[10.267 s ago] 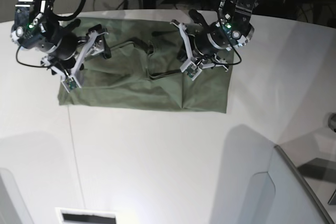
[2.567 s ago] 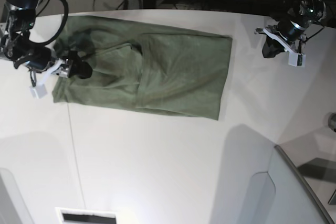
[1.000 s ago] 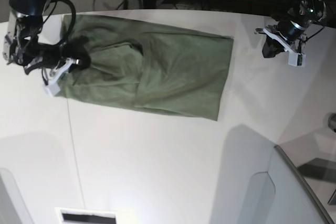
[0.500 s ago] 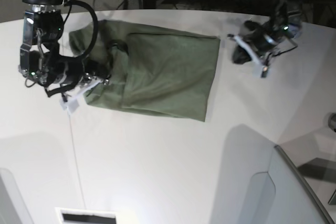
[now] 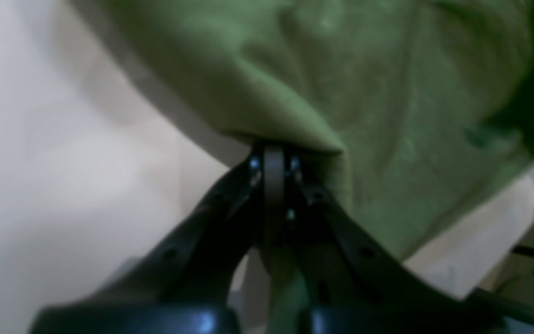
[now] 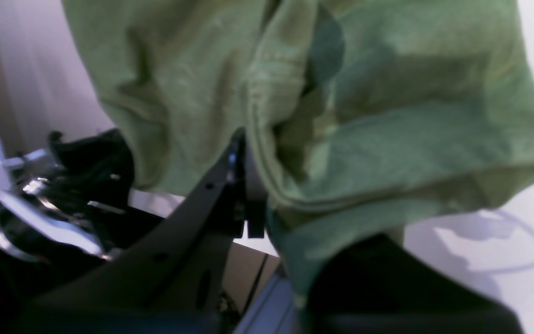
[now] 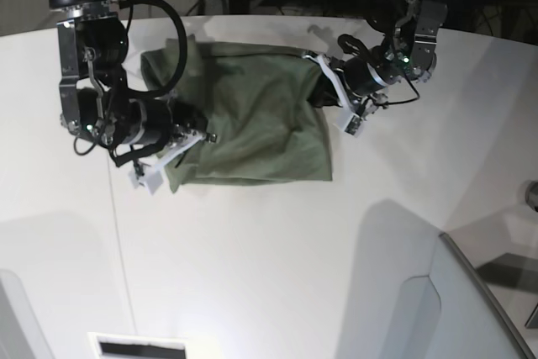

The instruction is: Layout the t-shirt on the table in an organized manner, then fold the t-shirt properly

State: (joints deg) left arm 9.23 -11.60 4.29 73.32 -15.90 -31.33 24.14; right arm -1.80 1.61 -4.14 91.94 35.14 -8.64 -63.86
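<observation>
olive t-shirt bunched on white surface, L fingers pinching shirt edge, R fingers clamped on shirt fold

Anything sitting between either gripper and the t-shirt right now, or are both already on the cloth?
Nothing in the way. The left gripper and the right gripper are both shut on the t-shirt, one at each end.

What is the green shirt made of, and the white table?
The t-shirt looks like soft matte cloth, probably cotton knit: it wrinkles, sags and drapes where the shut left gripper pinches it, and a stitched hem shows in the right wrist view. The table looks hard and smooth, maybe laminate or painted board: it shows soft glare and clean shadows.
</observation>
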